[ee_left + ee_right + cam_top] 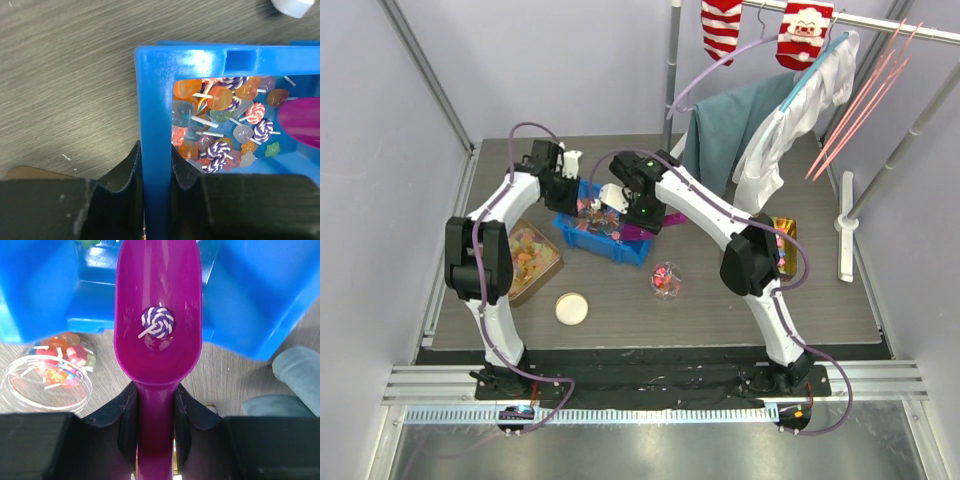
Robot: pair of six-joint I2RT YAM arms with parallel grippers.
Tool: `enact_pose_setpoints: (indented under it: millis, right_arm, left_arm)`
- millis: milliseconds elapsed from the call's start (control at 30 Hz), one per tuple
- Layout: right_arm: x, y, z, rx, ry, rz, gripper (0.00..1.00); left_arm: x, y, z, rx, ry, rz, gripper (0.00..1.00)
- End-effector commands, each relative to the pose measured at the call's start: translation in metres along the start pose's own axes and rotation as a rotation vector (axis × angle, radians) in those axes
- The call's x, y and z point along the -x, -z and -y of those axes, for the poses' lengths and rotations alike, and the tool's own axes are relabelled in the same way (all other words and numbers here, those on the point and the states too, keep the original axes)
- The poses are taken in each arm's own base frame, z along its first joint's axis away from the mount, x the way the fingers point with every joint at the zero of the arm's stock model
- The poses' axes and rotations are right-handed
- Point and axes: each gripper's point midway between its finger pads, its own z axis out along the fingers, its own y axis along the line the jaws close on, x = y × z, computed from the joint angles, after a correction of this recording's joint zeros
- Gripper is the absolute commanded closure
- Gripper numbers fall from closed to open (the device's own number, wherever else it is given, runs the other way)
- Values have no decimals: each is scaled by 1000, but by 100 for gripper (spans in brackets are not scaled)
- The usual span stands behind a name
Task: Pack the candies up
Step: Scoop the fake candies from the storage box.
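Observation:
A blue bin (610, 245) holds many small candies (220, 125), lollipop-shaped, in orange, purple-white, red and blue. My left gripper (565, 198) is shut on the bin's left wall (155, 100), one finger outside and one inside (156, 156). My right gripper (155, 395) is shut on the handle of a magenta scoop (158, 280), whose bowl carries one purple-white swirl candy (158, 321) over the bin's edge. The right gripper (638, 205) is just off the bin's right end. A clear round container (666, 280) with a few red and pink candies (60, 360) stands in front of the bin.
A box of orange-yellow pieces (530, 258) lies left of the bin, a round cream lid (571, 308) in front of it. A gold-red packet (784, 240) lies at the right. Clothes (770, 120) hang on a rack at the back right.

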Motion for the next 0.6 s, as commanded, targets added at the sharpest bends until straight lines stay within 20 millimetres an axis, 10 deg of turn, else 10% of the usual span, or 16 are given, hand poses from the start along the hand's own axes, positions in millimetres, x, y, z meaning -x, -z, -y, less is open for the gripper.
enact_pose_setpoints:
  millis: [0, 567]
  right_arm:
    - [5, 2, 0, 2, 21, 2, 99]
    - [52, -28, -7, 14, -63, 150, 99]
  left_arm:
    - [60, 53, 21, -6, -73, 218, 100]
    - [63, 62, 38, -9, -111, 247, 100]
